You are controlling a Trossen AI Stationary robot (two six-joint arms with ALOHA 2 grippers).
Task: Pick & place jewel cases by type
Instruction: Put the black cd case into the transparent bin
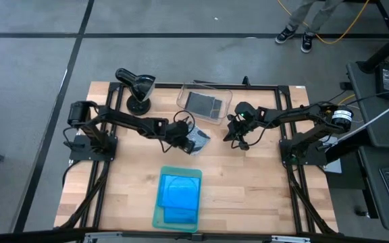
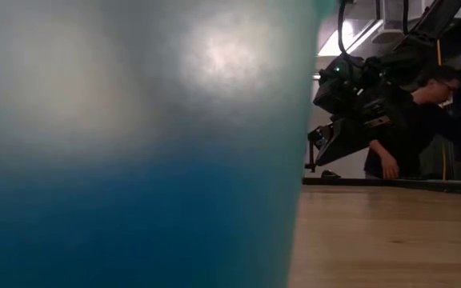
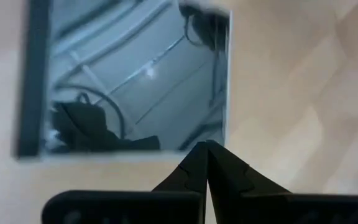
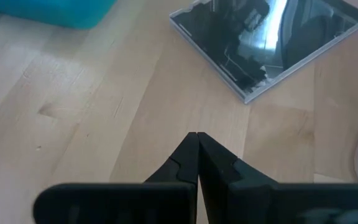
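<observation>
A dark jewel case (image 3: 129, 81) lies just beyond the closed left pincer (image 3: 205, 163).

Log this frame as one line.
left gripper: shut, empty, beside dark case | right gripper: shut, empty | blue cases: on green tray | dark case in bin

The high view looks straight down on the whole table (image 1: 248, 189). The low view sits level, mostly blocked by a close blue surface (image 2: 134, 160). Both wrist views show one dark jewel case (image 3: 129, 81).
</observation>
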